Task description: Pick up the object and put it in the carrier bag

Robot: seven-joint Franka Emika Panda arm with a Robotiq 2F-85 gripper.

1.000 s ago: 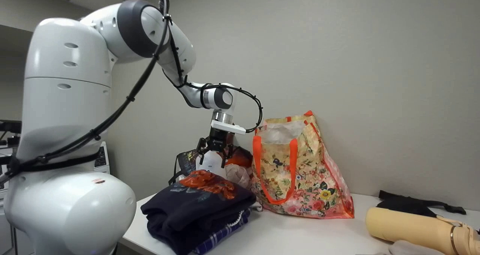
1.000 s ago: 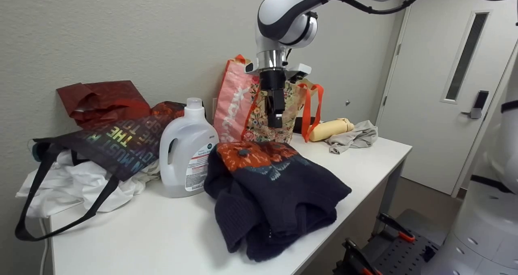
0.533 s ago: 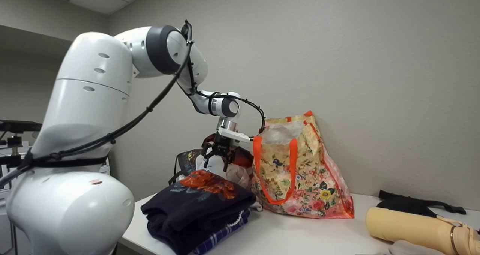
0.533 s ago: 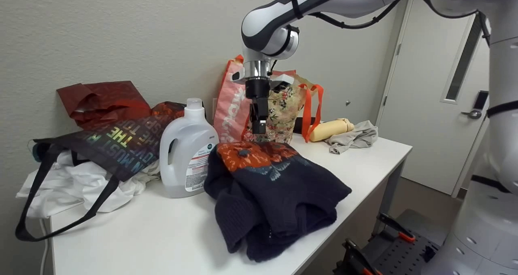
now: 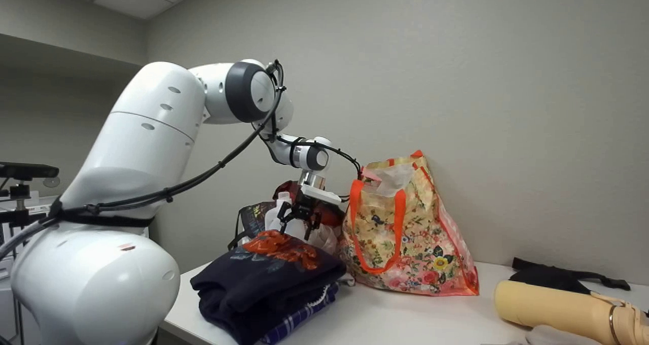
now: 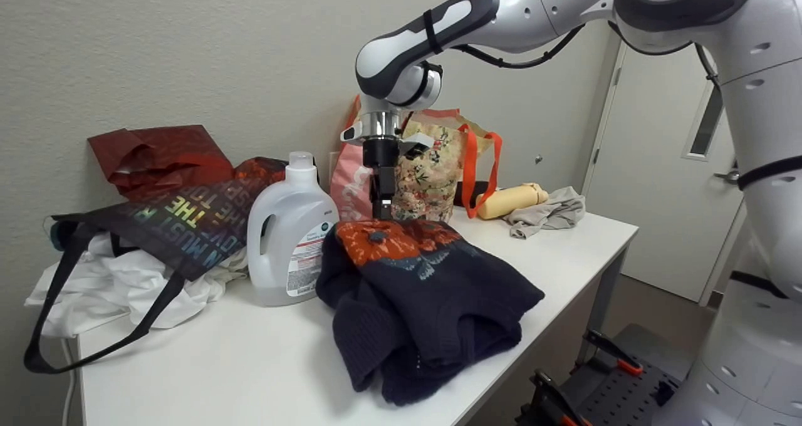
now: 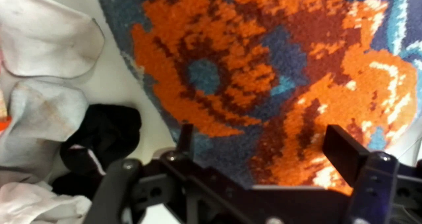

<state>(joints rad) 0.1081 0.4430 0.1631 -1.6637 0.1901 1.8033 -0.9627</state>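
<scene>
Over the flowered end of a limp dark navy knit garment (image 6: 432, 307) w/ rust-red & orange blooms, a black 2-finger gripper (image 7: 260, 130) hangs from a white, grey-banded, jointed robot arm (image 5: 162, 116). Pose: upper arm leans toward a white flat-topped table (image 6: 219, 363), elbow high, forearm sloping down, wrist pointing approx. straight down; in an exterior view the gripper tilts a bit. Black cable (image 5: 221, 164) is strapped along the arm. Both fingers (image 7: 347, 151) stand wide apart, holding nothing; the wrist view has the garment's orange & navy knit showing btwn them. Tips are v. near the cloth; can't tell if they touch. Garment lies folded on the table, a blue plaid cloth (image 5: 299, 319) poking out from under it & a translucent plastic detergent jug (image 6: 282, 250) just beside it. Nearby, a soft cream floral-print, orange-handled carrier bag (image 5: 426, 233) stands upright, top open; pale & black cloth pieces (image 7: 105, 131) lie btwn bag & garment.
</scene>
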